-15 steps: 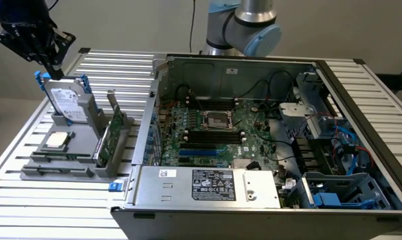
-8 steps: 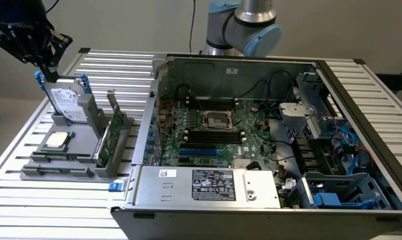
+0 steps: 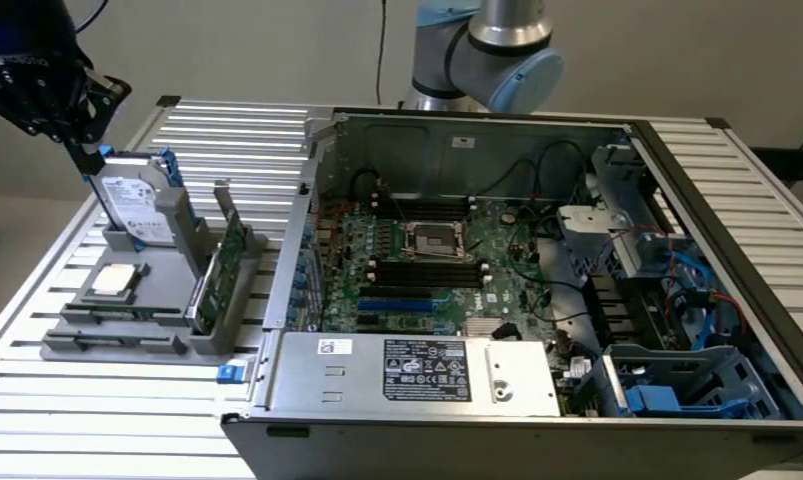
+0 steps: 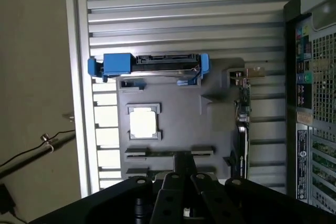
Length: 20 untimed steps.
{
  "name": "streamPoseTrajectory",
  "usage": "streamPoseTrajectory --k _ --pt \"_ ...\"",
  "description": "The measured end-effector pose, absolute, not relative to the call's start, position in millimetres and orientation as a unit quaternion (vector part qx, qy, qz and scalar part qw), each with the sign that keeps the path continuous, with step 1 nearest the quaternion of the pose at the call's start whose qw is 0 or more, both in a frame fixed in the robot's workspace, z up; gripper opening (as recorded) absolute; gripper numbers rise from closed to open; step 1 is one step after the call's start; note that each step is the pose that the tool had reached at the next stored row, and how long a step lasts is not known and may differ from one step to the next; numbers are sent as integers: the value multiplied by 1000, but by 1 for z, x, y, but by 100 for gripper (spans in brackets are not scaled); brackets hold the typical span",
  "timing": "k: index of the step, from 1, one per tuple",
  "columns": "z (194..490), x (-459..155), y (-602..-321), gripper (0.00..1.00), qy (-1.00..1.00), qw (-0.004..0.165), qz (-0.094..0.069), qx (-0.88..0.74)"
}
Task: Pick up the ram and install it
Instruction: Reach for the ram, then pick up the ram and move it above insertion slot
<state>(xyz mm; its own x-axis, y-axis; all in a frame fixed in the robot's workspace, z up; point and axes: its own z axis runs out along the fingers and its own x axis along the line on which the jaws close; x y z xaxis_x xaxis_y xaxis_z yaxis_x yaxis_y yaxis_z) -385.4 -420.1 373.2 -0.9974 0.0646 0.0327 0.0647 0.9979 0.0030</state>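
Black robot hand hovers above the grey plastic holder on the slatted metal tabletop. It is shut and holds nothing.

I look down on the slatted metal table, which spreads out beneath my gripper. Under the fingers, a grey parts tray lies flat on the slats. Farther from the fingers, towards the exterior view's right, the open computer case stands on the same slats, just beside the tray.
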Motion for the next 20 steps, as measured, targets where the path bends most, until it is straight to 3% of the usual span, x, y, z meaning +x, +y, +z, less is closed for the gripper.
streamPoseTrajectory --k 8,20 --pt "373 -393 -447 11 -999 16 -2 -32" --pt "373 -393 -448 11 -999 16 -2 -32"
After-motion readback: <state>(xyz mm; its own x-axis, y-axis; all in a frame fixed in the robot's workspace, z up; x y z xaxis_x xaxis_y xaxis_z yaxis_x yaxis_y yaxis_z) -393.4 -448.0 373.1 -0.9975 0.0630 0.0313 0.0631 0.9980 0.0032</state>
